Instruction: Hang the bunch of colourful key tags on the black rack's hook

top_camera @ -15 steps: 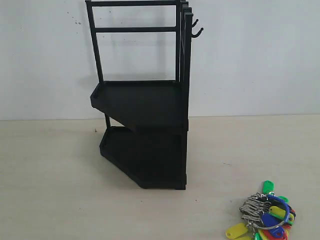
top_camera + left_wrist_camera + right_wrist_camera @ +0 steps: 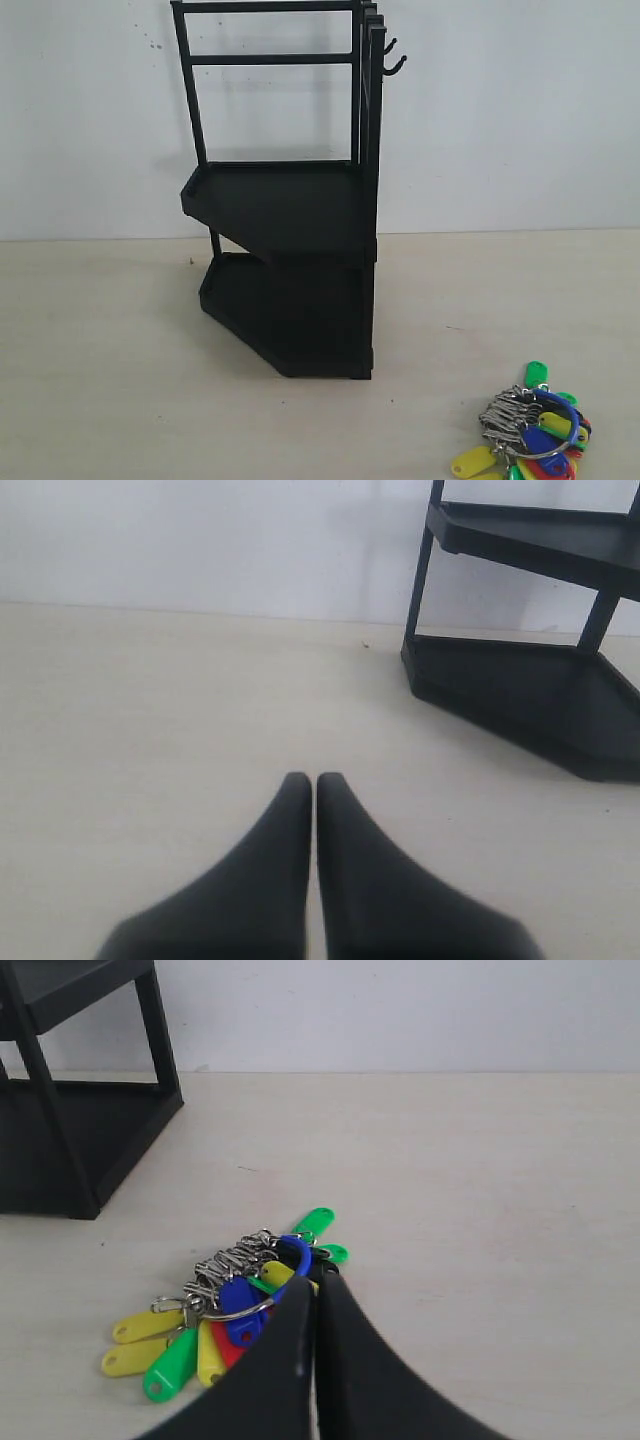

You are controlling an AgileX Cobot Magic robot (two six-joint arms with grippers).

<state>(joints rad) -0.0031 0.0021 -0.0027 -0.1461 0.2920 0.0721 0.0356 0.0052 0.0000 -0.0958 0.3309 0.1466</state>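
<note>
We are holding our left gripper (image 2: 314, 778) and right gripper (image 2: 317, 1285) closed, empty; the colourful plastic key tag bunch (image 2: 240, 1310) is lying beside the right, near the tall black metal rack (image 2: 300, 210).

Frontal exterior, low wrist views, shared rack (image 2: 290, 210)

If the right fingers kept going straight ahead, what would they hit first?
Can't be told; the colourful key tag bunch is lying just ahead of the shut right fingers, but how high they are above it is unclear.
</note>
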